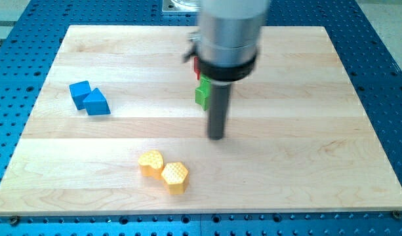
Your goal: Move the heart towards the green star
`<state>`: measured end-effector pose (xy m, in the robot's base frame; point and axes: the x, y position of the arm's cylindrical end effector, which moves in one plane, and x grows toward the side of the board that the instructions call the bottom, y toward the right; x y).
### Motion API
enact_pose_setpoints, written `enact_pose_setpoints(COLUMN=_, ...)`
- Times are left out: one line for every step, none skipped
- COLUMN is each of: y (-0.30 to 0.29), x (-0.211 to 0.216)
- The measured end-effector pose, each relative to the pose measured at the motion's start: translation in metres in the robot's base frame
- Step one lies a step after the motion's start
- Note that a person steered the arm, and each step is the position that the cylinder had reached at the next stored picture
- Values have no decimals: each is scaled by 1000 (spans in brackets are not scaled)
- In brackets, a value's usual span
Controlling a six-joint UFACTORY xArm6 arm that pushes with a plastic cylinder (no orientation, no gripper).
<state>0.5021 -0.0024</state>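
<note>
A yellow heart (150, 162) lies near the view's bottom, touching a yellow hexagon (175, 176) on its right. A green block (202, 93) sits near the board's middle top, mostly hidden behind the rod, so its shape is unclear. My tip (216, 136) rests on the board below the green block and up and to the right of the heart, apart from both.
A red block (195, 65) peeks out above the green one, mostly hidden by the arm. A blue cube (79, 93) and a blue triangle (97, 103) touch each other at the view's left. The wooden board (319, 164) lies on a blue perforated table.
</note>
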Motion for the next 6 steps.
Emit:
enact_pose_setpoints(y=-91, x=5)
enact_pose_setpoints(y=-165, x=47)
enact_pose_setpoints(y=-180, x=111)
enact_pose_setpoints(y=-168, x=115)
enact_pose_setpoints(y=-132, x=111)
enact_pose_setpoints(y=-97, x=82)
